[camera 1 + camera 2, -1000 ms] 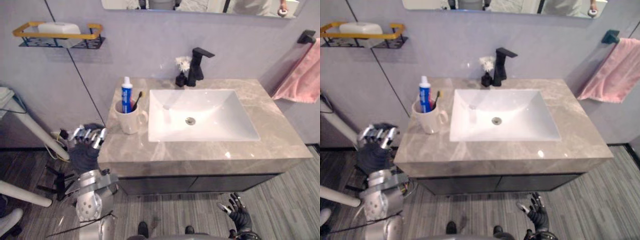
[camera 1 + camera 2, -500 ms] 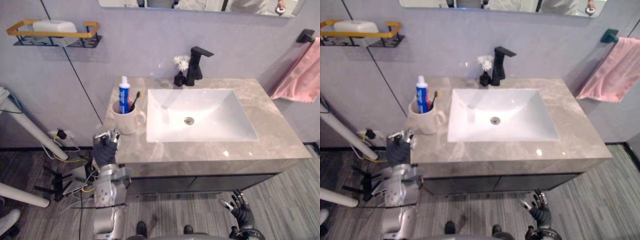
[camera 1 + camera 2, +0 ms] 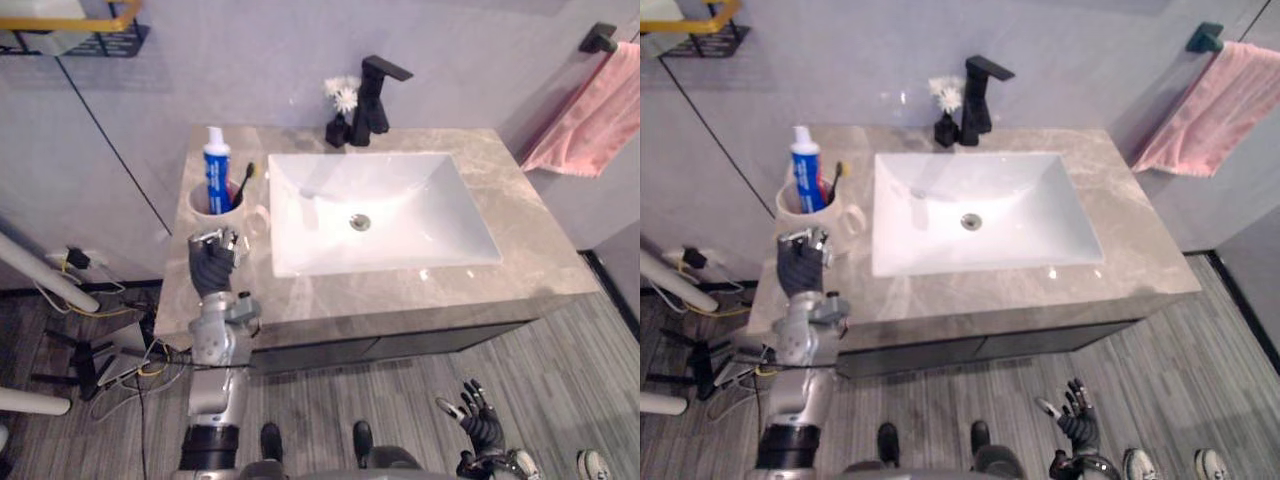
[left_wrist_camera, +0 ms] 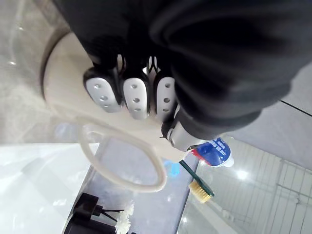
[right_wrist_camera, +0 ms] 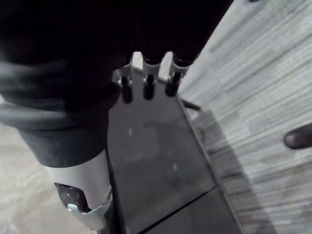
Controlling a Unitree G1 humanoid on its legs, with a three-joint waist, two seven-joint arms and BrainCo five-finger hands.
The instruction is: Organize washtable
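Reaching over the desk's (image 3: 520, 240) front-left edge, the left robot hand (image 3: 212, 268) lays its fingers (image 4: 136, 97) against the mug (image 4: 58, 68). The mug stands between the left edge and the sink (image 3: 400, 200), holding toothpaste (image 3: 216, 172) and a toothbrush (image 3: 246, 177). I cannot tell whether they grip it. Bare stone lies right of the sink. The right robot hand (image 3: 478, 425) hangs low near the floor, fingers spread.

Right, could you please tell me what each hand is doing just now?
Left hand: closed, fingertips at the mug.
Right hand: open, holding nothing.
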